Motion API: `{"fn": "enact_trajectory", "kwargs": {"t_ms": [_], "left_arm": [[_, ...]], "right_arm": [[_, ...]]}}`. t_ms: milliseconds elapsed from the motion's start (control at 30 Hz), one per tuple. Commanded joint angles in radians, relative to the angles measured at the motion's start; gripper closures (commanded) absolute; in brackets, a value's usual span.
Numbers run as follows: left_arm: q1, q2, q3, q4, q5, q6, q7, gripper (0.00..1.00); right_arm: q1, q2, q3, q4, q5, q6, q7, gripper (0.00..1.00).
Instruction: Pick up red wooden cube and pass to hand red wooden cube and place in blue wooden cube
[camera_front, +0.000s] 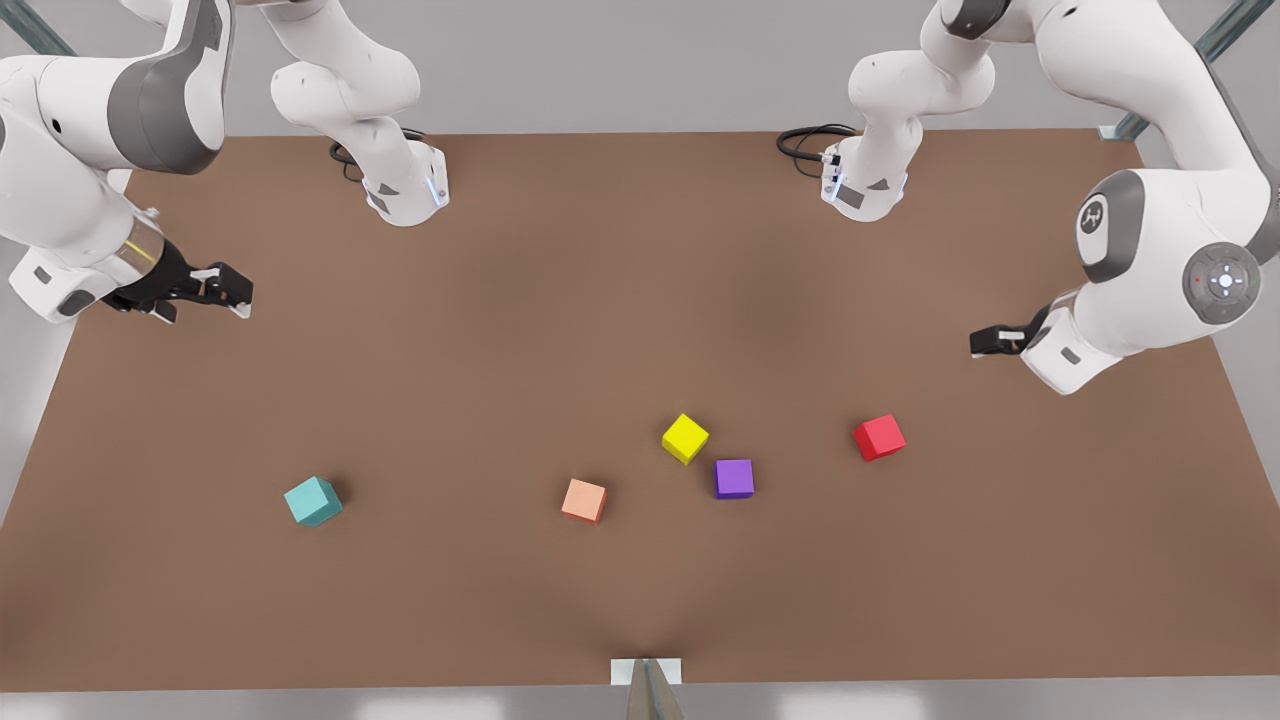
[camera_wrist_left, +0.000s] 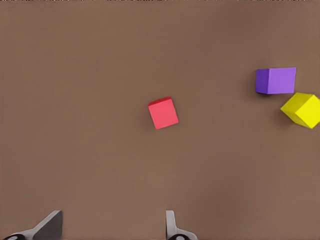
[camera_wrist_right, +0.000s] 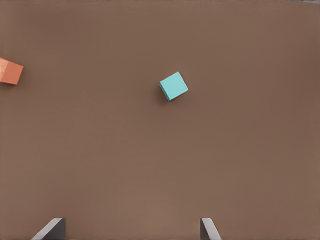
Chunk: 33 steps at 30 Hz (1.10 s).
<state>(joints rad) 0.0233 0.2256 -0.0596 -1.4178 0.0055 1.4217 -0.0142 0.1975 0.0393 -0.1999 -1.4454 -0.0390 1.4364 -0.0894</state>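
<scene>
The red wooden cube (camera_front: 879, 437) (camera_wrist_left: 163, 113) rests on the brown table toward the front view's right. My left gripper (camera_front: 985, 342) (camera_wrist_left: 110, 227) hovers above and behind it, open, holding nothing. The blue wooden cube (camera_front: 312, 501) (camera_wrist_right: 174, 86), teal in colour, sits on the table toward the front view's left. My right gripper (camera_front: 235, 293) (camera_wrist_right: 130, 230) hangs well above and behind that cube, open and empty too.
A yellow cube (camera_front: 685, 438) (camera_wrist_left: 301, 109) and a purple cube (camera_front: 733, 478) (camera_wrist_left: 275, 80) lie close together mid-table, with a pale orange cube (camera_front: 584, 500) (camera_wrist_right: 10, 71) to their left in the front view. Both arm bases (camera_front: 405, 190) stand at the table's (camera_front: 500, 350) far edge.
</scene>
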Motion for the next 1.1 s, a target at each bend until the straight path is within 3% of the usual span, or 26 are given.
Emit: {"fn": "enact_trajectory", "kwargs": {"t_ms": [0, 200, 400, 600, 733, 1067], "left_arm": [[-0.002, 0.000, 0.000, 0.000, 0.001, 0.022, -0.009, 0.00], [-0.026, 0.089, -0.028, 0.020, 0.005, 0.036, -0.024, 0.00], [-0.105, 0.299, 0.000, 0.059, 0.011, 0.289, -0.141, 0.00], [-0.105, 0.301, 0.096, -0.225, -0.107, 0.690, -0.280, 0.00], [-0.109, 0.301, 0.096, -0.309, -0.128, 0.772, -0.276, 0.00], [-0.138, 0.356, 0.096, -0.316, -0.075, 0.694, -0.292, 0.00]], "right_arm": [[-0.004, -0.001, -0.003, -0.003, 0.001, 0.013, -0.021, 0.00], [-0.003, 0.004, -0.003, -0.006, 0.001, 0.013, -0.023, 0.00], [-0.004, 0.005, -0.003, -0.023, 0.001, 0.012, -0.032, 0.00], [0.000, 0.011, -0.003, -0.030, 0.001, 0.012, -0.033, 0.00], [0.000, 0.011, -0.003, -0.040, 0.001, 0.001, -0.033, 0.00], [0.000, 0.011, -0.001, -0.046, -0.001, -0.002, -0.033, 0.00]]}}
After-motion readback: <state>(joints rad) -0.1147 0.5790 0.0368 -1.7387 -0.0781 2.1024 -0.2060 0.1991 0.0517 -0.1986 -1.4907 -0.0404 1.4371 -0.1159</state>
